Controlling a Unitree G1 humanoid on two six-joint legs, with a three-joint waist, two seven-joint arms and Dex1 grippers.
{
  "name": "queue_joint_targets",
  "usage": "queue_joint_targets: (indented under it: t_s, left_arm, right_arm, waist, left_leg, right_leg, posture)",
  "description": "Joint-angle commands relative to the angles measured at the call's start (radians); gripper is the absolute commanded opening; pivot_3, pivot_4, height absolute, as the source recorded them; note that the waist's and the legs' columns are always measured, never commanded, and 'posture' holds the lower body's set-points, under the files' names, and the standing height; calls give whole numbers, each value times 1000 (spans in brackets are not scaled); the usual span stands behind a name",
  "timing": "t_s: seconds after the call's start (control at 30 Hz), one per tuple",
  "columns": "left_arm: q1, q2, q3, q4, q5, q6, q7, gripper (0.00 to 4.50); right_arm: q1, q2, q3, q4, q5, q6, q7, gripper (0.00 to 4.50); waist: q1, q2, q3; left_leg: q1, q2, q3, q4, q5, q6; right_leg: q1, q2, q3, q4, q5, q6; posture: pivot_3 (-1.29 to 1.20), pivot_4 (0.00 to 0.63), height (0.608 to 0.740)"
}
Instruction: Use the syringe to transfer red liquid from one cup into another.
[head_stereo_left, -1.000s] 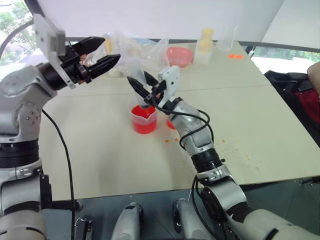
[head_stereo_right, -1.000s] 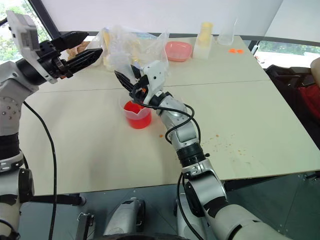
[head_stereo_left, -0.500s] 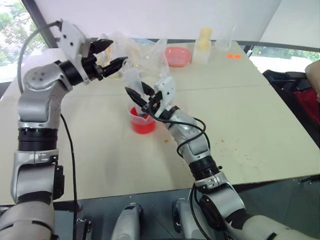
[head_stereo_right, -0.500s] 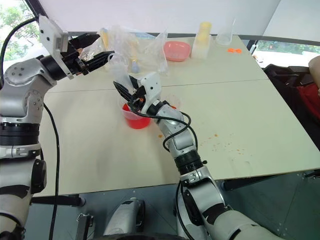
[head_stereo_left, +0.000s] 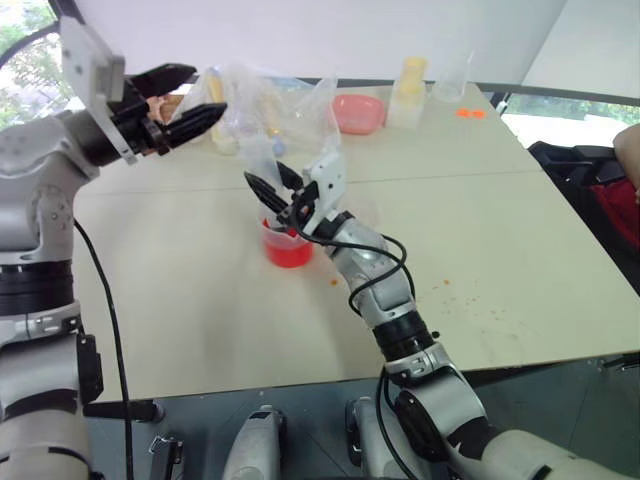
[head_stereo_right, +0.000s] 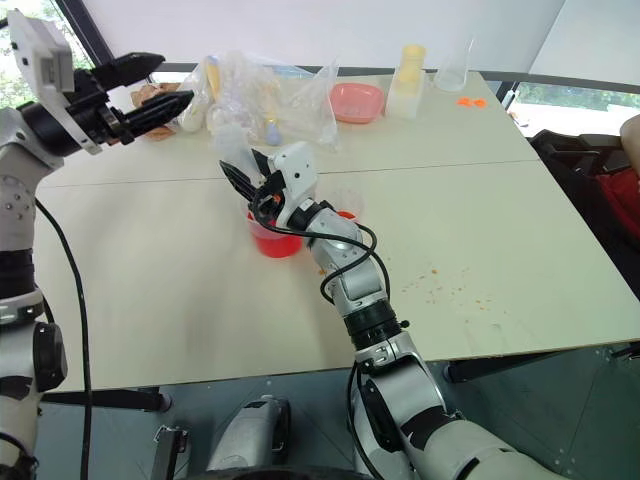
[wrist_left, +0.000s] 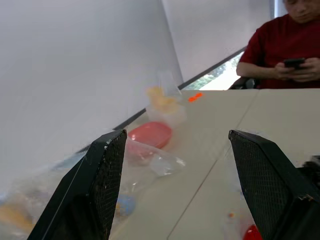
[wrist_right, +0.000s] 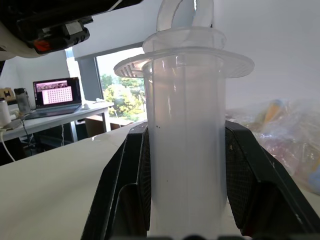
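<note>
My right tool (wrist_right: 187, 220) grips the syringe (wrist_right: 186, 130) upright over the cup (head_stereo_left: 287, 244) of red liquid (head_stereo_left: 290, 252); my left tool (head_stereo_left: 190, 100) hangs open.

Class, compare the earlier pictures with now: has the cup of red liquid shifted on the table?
No. The cup sits just as near the table's seam as before.

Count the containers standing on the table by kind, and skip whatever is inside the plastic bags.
Cups of red liquid: 2
Clear cup: 1
Pink bowl: 1
Yellow bottle: 1
Total: 5
</note>
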Motion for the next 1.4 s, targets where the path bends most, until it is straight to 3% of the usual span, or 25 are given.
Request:
queue_joint_targets:
  t_s: [0.03,0.4,0.77,1.0,1.03,1.4]
  left_arm:
    - [6,-2,-3,-64,-13,11,3,3421]
    - [-56,-33,-87,76,151,-127,37,3421]
    - [-93,-71,-143,129,220,-210,25,3421]
    - [-101,-91,-118,96,195,-209,22,310]
    - [-104,-94,-115,94,193,-208,24,25]
    - [-173,-82,-86,124,190,-222,36,25]
  right_arm:
    - [-32,20,-4,-12,-1,-37,-7,1365]
    - [-19,25,9,-28,-5,-42,-10,1365]
    - [31,49,70,-26,-34,-45,4,1365]
    - [30,66,85,35,-57,-90,2,1365]
    - [30,66,87,40,-58,-95,1,1365]
    - [34,67,91,76,-61,-126,4,1365]
  waist:
    - [-1,0,0]
    - [0,0,0]
    - [-3,0,0]
    - [-1,0,0]
    - [-1,0,0]
    - [-2,0,0]
  left_leg:
    - [0,0,0,0,0,0]
    - [0,0,0,0,0,0]
    - [0,0,0,0,0,0]
    - [0,0,0,0,0,0]
    - [0,0,0,0,0,0]
    - [1,0,0,0,0,0]
  right_leg:
    - [0,0,0,0,0,0]
    - [0,1,0,0,0,0]
    - [0,1,0,1,0,0]
    - [0,1,0,1,0,0]
    - [0,1,0,1,0,0]
    - [0,1,0,1,0,0]
  posture:
    - [0,150,740]
    - [0,150,740]
    - [0,150,740]
    - [0,150,740]
    - [0,150,740]
    - [0,150,740]
